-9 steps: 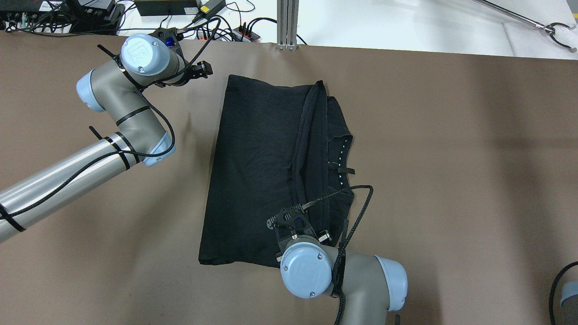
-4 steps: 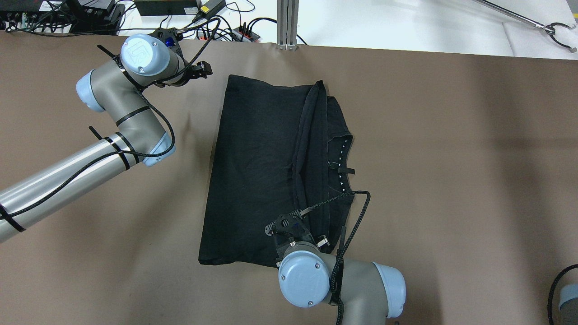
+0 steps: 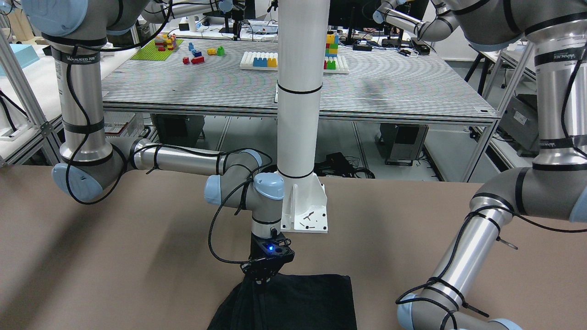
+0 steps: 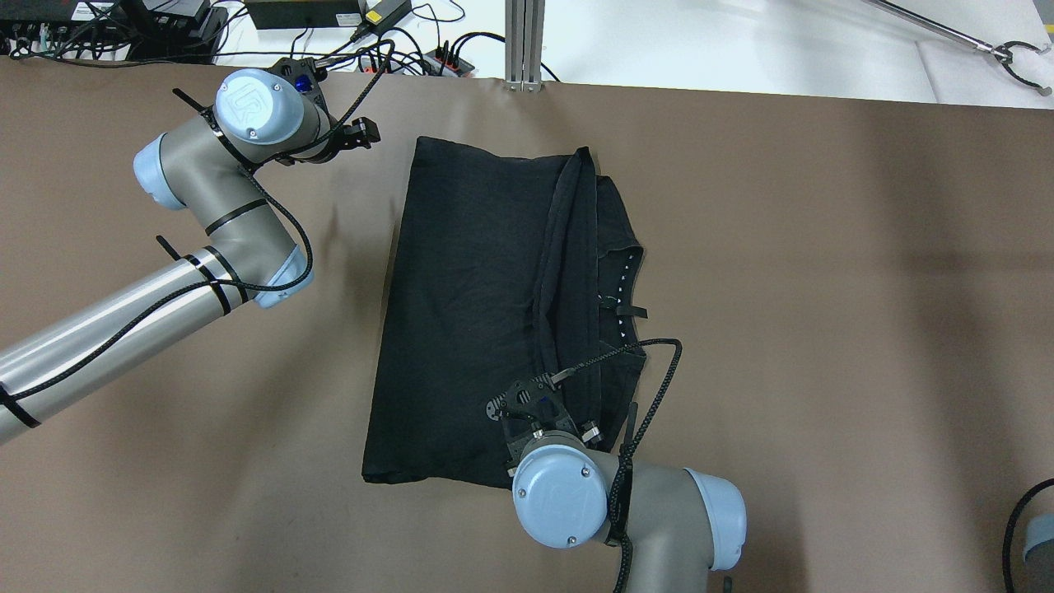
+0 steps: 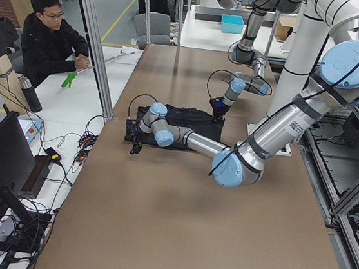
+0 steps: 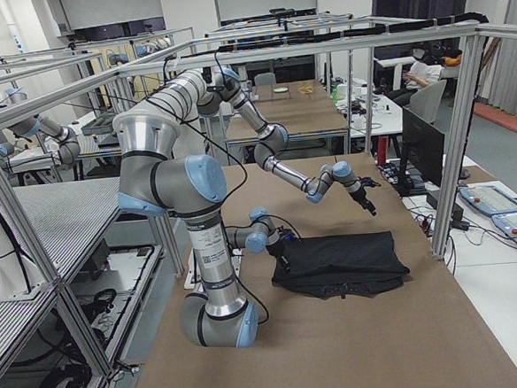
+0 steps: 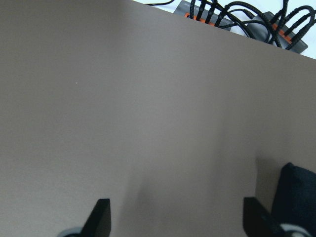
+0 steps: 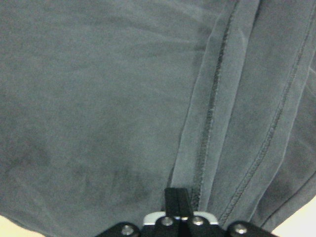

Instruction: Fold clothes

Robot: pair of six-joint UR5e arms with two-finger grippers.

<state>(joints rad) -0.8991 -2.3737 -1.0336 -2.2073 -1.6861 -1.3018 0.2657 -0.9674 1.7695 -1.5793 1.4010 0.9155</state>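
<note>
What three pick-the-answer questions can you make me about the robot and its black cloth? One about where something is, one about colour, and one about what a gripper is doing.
1. Where is the left gripper?
A. Resting on the cloth
B. Over bare table, beside the cloth's far corner
C. Up by the ceiling

2. What colour is the cloth?
A. Red
B. White
C. Black

3. What is the right gripper doing?
A. Shut, pinching a fold of the cloth
B. Wide open over bare table
C. Holding a toy brick

Answers:
1 B: its wrist camera shows brown table between its open fingers, with the cloth only at the edge.
2 C: it looks plain black in the overhead and side views.
3 A: its fingers meet on a seam, and the front view shows the cloth rising up to them.
</note>
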